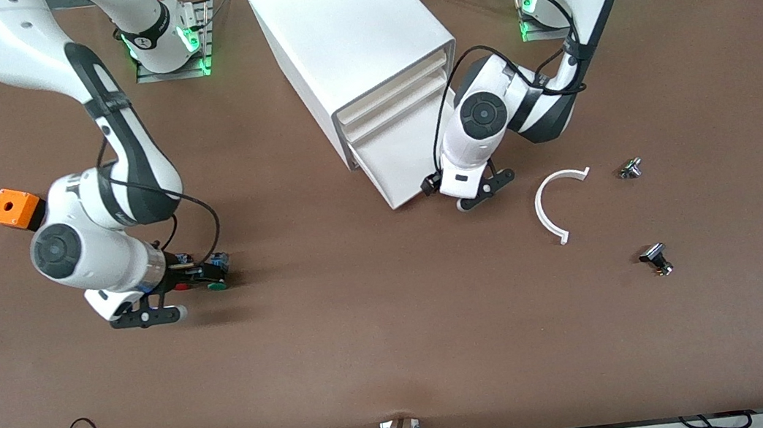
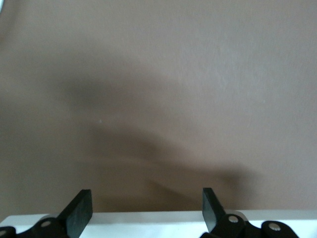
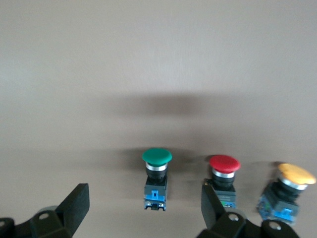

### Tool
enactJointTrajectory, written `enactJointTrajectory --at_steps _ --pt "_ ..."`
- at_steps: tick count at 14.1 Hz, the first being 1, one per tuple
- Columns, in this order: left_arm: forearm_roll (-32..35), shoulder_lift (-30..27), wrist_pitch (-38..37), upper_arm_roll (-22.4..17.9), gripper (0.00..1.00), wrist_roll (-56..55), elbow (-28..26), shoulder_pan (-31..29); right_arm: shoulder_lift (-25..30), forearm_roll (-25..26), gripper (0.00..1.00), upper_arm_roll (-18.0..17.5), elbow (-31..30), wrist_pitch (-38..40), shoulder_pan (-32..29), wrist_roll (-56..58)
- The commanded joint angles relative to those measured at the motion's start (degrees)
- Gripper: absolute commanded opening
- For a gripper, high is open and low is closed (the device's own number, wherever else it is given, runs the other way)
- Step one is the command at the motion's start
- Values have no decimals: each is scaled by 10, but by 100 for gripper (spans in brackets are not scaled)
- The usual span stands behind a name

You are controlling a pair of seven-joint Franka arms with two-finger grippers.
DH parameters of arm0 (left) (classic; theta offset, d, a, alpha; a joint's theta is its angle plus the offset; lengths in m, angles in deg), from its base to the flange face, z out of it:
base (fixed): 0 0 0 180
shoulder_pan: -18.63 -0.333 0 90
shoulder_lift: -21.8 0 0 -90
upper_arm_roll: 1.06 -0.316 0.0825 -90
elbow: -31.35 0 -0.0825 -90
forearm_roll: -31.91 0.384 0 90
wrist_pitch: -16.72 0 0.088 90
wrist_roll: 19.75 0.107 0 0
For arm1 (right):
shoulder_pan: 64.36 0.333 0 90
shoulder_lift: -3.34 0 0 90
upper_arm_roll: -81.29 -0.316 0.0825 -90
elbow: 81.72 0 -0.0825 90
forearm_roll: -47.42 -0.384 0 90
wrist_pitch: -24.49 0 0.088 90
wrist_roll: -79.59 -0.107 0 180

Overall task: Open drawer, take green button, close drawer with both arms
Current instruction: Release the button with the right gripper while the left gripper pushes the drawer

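The green-capped button lies on the brown table below my right gripper, which is open and touches nothing. In the front view the button lies just past the right gripper, toward the middle of the table. The lowest drawer stands pulled out of the white cabinet. My left gripper is at the drawer's front corner. In the left wrist view the left gripper stands open, with the drawer's white edge between its fingers.
A red-capped button and an orange-capped one lie beside the green one. An orange box sits by the right arm. A white curved strip and two small metal parts lie toward the left arm's end.
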Motion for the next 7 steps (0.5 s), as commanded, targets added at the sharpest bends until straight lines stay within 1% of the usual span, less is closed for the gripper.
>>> enactJointTrajectory --at_steps 1,3,4,7 --pt "8 -20 0 20 98 -14 -26 -8 59 0 100 -6 -8 4 -9 42" --pt "-11 -22 -7 29 98 -13 -26 -9 95 1 99 3 -11 14 -8 51" --pt "-25 -23 -12 34 98 -12 -26 -9 114 4 100 13 -9 38 -5 54" --pt "-35 -24 -36 54 98 -13 -26 -9 162 6 100 20 -11 79 -8 49"
